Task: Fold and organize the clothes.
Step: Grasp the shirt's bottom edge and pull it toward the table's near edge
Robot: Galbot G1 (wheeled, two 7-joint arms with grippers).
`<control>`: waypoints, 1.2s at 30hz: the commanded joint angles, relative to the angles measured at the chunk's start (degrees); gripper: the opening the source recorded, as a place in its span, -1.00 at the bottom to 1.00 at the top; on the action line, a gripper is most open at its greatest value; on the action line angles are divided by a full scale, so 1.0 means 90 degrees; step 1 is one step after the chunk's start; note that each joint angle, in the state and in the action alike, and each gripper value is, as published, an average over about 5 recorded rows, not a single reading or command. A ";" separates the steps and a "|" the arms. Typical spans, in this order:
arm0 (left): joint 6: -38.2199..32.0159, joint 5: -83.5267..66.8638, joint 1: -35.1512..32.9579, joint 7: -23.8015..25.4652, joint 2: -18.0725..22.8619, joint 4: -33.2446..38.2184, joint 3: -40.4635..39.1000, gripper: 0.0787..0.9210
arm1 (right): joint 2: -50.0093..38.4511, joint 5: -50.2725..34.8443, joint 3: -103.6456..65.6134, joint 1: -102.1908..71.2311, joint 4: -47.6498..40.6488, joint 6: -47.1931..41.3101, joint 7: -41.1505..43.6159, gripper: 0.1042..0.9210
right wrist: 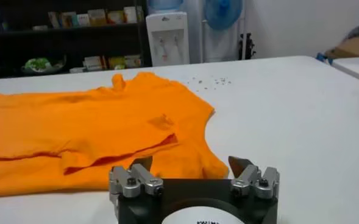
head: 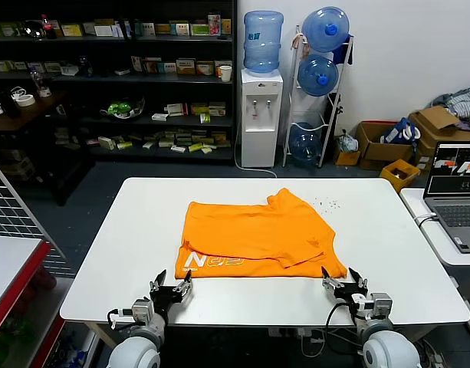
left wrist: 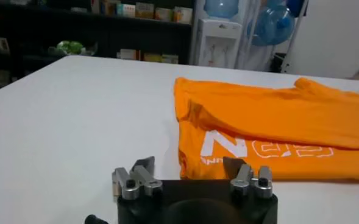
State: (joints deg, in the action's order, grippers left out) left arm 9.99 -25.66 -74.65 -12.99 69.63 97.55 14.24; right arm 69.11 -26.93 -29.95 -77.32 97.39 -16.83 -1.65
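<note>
The orange T-shirt (head: pixel 258 234) lies folded flat in the middle of the white table (head: pixel 96 261), with white lettering along its near edge. It also shows in the left wrist view (left wrist: pixel 277 122) and the right wrist view (right wrist: pixel 94 128). My left gripper (head: pixel 171 289) is open and empty at the table's near edge, just short of the shirt's near left corner (left wrist: pixel 188 165). My right gripper (head: pixel 342 280) is open and empty at the near edge, just short of the shirt's near right corner (right wrist: pixel 191 161).
A laptop (head: pixel 457 192) stands on a side table at the right. Small specks (head: pixel 327 204) lie on the table beyond the shirt. A water dispenser (head: pixel 261 100), a bottle rack (head: pixel 319 84) and shelves (head: pixel 104 77) stand behind. A wire rack (head: pixel 12 215) is at left.
</note>
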 commanded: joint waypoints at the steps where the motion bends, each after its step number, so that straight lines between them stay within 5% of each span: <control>1: -0.0005 -0.0015 0.0069 0.0035 0.0054 -0.0276 -0.0001 0.45 | -0.0054 -0.0209 -0.0042 -0.0027 -0.0095 -0.0066 0.0096 0.37; 13: -0.0009 0.0008 0.0011 -0.0017 0.0099 -0.0026 -0.0088 -0.42 | -0.0154 -0.0154 -0.0166 -0.0368 0.0328 0.0001 -0.0011 -0.48; 20: 0.0108 -0.0168 -0.0496 -0.0338 -0.0255 0.1001 -0.0073 -0.89 | -0.0356 -0.0211 -0.0449 -0.1547 0.1398 -0.0057 -0.0173 -0.95; 31: 0.0237 -0.0597 -0.2140 -0.0693 -0.0826 0.2236 0.0005 -0.94 | -0.0294 -0.0075 -0.0865 -0.3270 0.2258 -0.0003 -0.0274 -0.95; 36: 0.0200 -0.0573 -0.2473 -0.0602 -0.0838 0.2273 -0.0012 -0.80 | -0.0251 0.0027 -0.0907 -0.3264 0.2253 0.0047 -0.0289 -0.81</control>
State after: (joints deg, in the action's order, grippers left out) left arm 11.63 -29.64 -89.01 -17.85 63.94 112.84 14.08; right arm 66.81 -27.37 -36.54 -99.53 113.47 -16.80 -3.85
